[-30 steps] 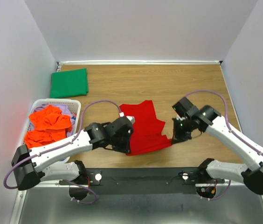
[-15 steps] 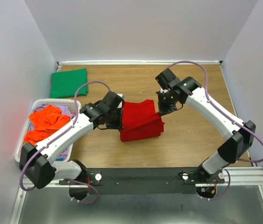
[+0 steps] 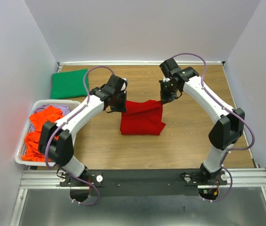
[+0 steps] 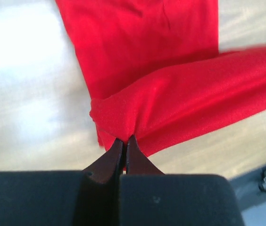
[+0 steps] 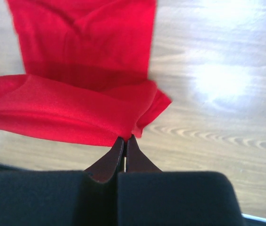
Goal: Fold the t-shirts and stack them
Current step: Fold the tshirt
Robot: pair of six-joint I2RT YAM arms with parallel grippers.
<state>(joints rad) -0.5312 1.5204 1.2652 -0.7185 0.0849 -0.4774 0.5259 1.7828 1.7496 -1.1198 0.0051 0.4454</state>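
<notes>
The red t-shirt (image 3: pixel 142 120) hangs stretched between both grippers above the middle of the table, its lower part resting on the wood. My left gripper (image 3: pixel 122 104) is shut on its left upper corner (image 4: pixel 119 122). My right gripper (image 3: pixel 162 100) is shut on its right upper corner (image 5: pixel 137 113). A dark green t-shirt (image 3: pixel 70 84) lies folded at the far left. Orange t-shirts (image 3: pixel 45 127) and a bit of lavender cloth (image 3: pixel 66 109) lie in the basket.
The white slatted basket (image 3: pixel 20 157) stands at the left edge of the table. Grey walls close in the back and both sides. A black rail (image 3: pixel 147 180) with the arm bases runs along the near edge.
Both grippers have carried the red t-shirt's near edge away from the bases toward the back and lifted it, so the cloth now hangs between them. Both arms are stretched farther out.
</notes>
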